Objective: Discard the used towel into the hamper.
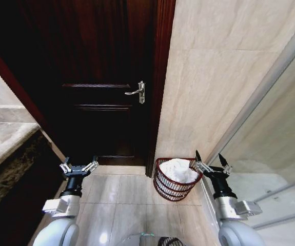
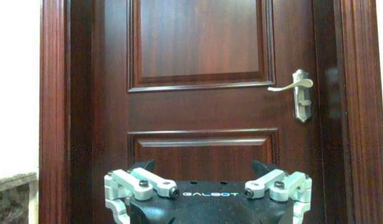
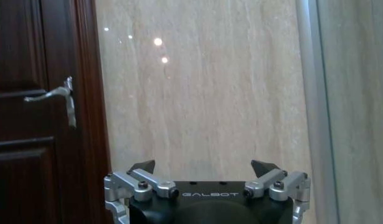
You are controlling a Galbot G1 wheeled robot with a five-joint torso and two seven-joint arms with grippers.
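Observation:
A white towel [image 1: 178, 169] lies bunched inside the dark reddish-brown openwork hamper [image 1: 172, 188], which stands on the floor against the beige wall beside the door frame. My right gripper [image 1: 211, 161] is open and empty, raised just to the right of the hamper's rim; in the right wrist view the right gripper [image 3: 203, 167] faces the marble wall. My left gripper [image 1: 79, 166] is open and empty too, held up on the left in front of the door; in the left wrist view the left gripper [image 2: 203, 167] faces the door panels.
A dark wooden door [image 1: 106, 77] with a silver lever handle [image 1: 138, 91] is shut ahead. A marble counter [image 1: 3, 138] runs along the left. A glass shower partition [image 1: 270, 154] stands to the right. Tiled floor [image 1: 121, 205] lies between my arms.

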